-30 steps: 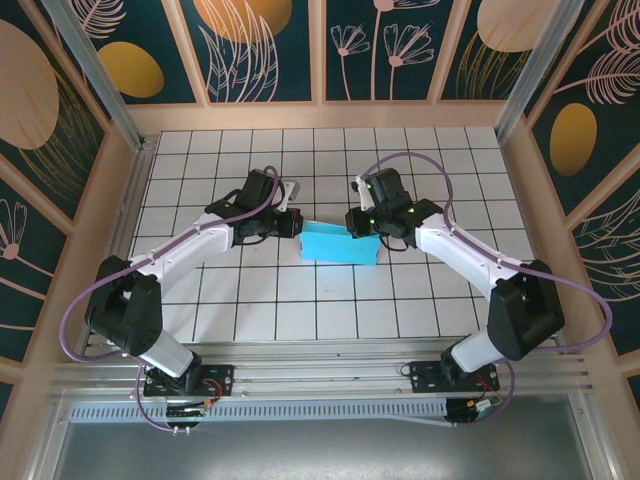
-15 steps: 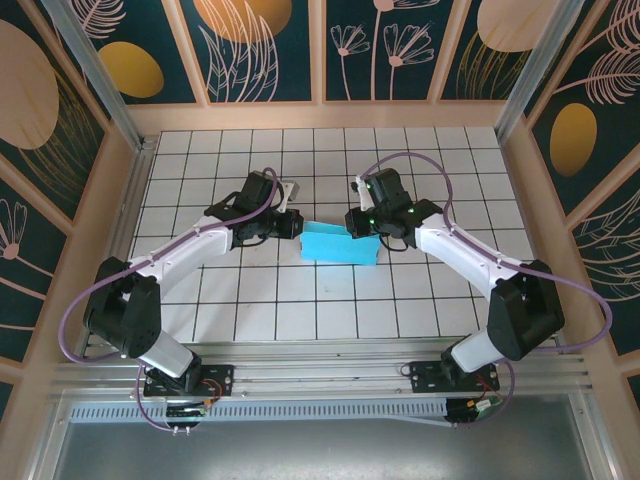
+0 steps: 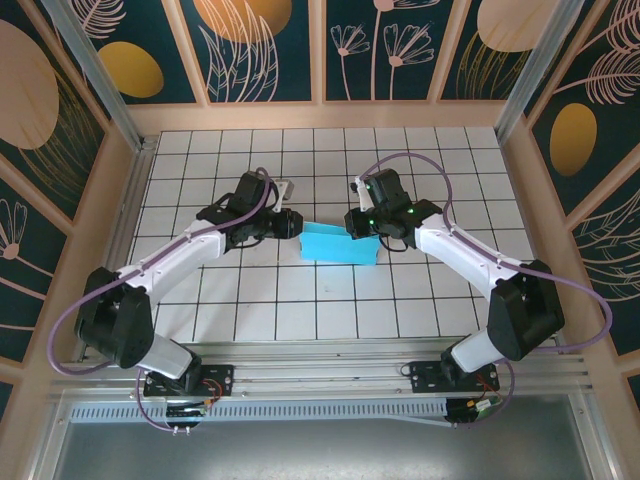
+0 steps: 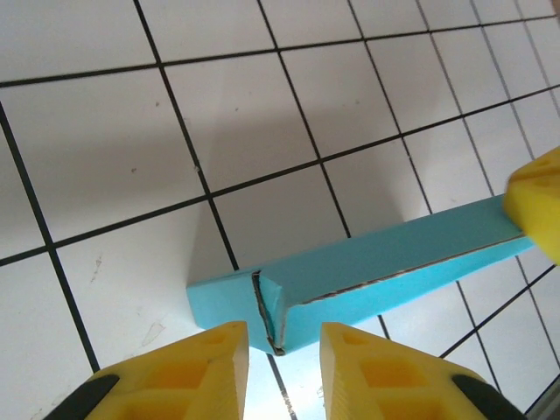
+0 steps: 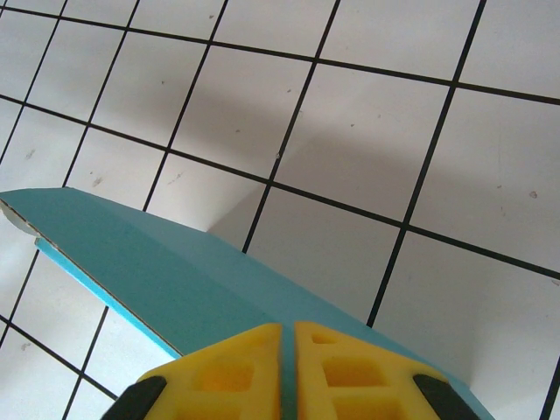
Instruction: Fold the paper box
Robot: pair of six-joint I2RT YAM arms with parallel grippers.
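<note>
On the tiled table, centre: the paper box (image 3: pixel 338 243) lies partly folded, turquoise side out, between the 2 grippers on the white grid table (image 3: pixel 420 160).
Box, left end: in the left wrist view the box (image 4: pixel 376 262) shows its near corner with a tucked flap seam and a thin pale cut edge along the long side.
Box, right end: in the right wrist view the box (image 5: pixel 175 262) runs as creased, angled turquoise panels in under the yellow fingers.
Left gripper: the left gripper (image 3: pixel 293 225) sits at the box's left end; from its own camera the left gripper (image 4: pixel 282 337) has its jaws parted by a clear gap, the box corner lying in that gap with no pad pressed on it, so it holds nothing.
Right gripper: the right gripper (image 3: pixel 358 228) is at the box's far right corner; in its wrist view the right gripper (image 5: pixel 287 331) has its jaws drawn together to a thin seam, pinching the box's edge.
Change, left arm: against 1 second ago, its shoulder and elbow have swung a little to the left and its wrist has drawn slightly back from the box.
Change, box and right arm: both stay where they were.
</note>
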